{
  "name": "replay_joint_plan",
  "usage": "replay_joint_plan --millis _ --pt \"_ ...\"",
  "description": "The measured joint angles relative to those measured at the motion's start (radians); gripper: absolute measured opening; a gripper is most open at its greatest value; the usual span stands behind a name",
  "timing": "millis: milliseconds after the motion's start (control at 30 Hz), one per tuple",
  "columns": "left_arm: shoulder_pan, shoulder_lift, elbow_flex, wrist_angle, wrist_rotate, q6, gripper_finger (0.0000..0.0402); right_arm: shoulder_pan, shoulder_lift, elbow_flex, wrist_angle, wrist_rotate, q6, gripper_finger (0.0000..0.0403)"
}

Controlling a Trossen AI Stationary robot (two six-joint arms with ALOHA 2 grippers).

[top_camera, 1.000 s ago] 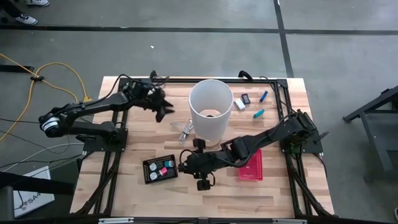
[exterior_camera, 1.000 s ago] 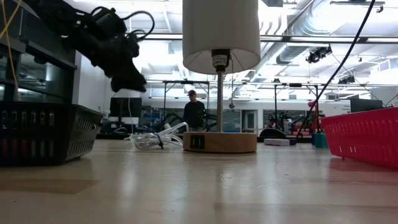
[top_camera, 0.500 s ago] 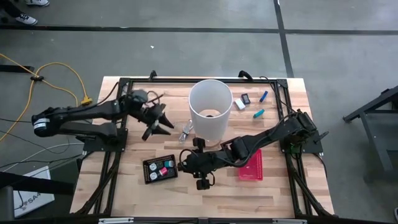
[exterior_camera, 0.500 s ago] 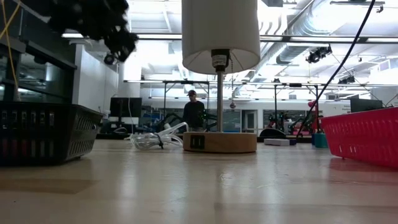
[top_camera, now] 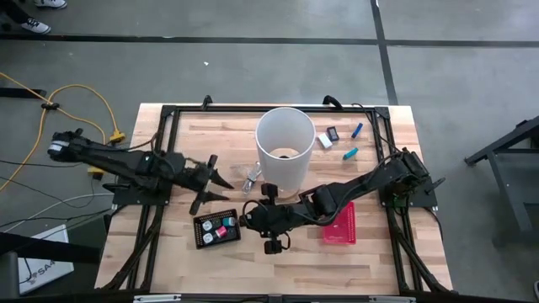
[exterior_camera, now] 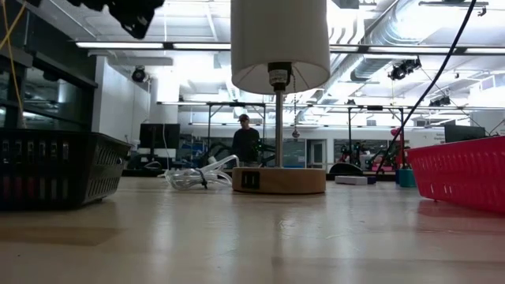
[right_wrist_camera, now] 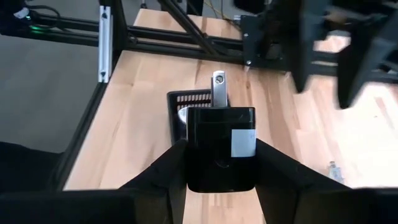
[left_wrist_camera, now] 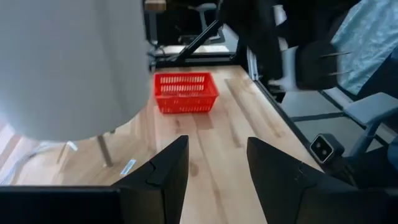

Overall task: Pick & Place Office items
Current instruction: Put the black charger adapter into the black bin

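Right tool [right_wrist_camera: 217, 155] clamps a glossy black rectangular block [right_wrist_camera: 221, 149] with white label; left tool [left_wrist_camera: 214, 168] parted, empty

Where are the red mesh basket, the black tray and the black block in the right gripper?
red mesh basket [top_camera: 340, 224], high view, its mesh floor.
black tray [top_camera: 205, 229], high view, its left part.
black block [right_wrist_camera: 221, 149], right wrist view, its dark face.

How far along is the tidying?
Small coloured pieces lie in the black tray. The right claw holds a black block beside it; the left claw is open, empty. A white block and two blue sticks wait past the lamp.
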Motion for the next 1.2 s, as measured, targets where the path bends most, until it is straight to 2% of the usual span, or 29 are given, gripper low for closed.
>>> replay_joint_plan --millis 167,367,867,1200 --pt "-0.134 0.04 0.0 0.084 -0.136 0.027 0.0155 -0.001 0.0 0.0 0.031 0.02 -0.017 0.0139" --pt "-0.242 0.097 0.0 0.179 -0.286 0.08 0.0155 -0.001 0.0 0.0 0.073 0.037 -0.061 0.0139" --pt "-0.313 0.238 0.0 0.415 -0.345 0.167 0.0155 -0.001 0.0 0.0 0.095 0.074 -0.092 0.0139" --pt "-0.312 0.249 0.0 0.446 -0.346 0.192 0.0155 -0.001 0.0 0.0 0.096 0.129 -0.117 0.0139"
